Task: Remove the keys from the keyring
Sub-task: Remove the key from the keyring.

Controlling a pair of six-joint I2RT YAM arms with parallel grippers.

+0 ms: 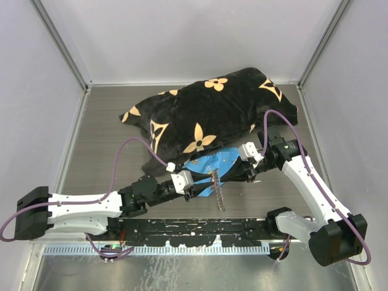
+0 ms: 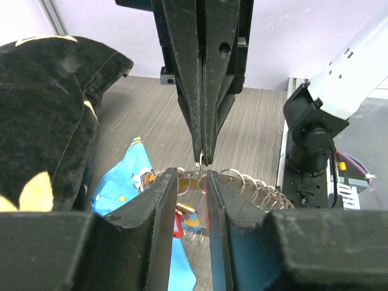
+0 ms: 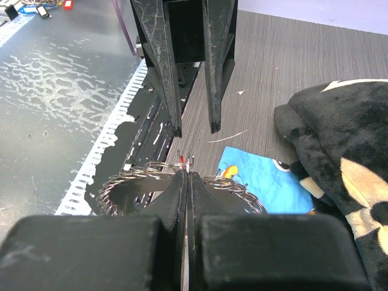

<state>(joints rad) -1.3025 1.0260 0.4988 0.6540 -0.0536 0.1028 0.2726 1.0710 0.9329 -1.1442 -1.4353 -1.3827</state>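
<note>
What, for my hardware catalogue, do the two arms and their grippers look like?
The left arm and right arm have white links with black joints. A purple cable loops along each. The left gripper and right gripper are black, tapering to narrow tips.

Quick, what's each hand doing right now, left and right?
Left hand: open, fingers apart at the keyring, not clamped on it.
Right hand: closed, pinching the keyring.
</note>
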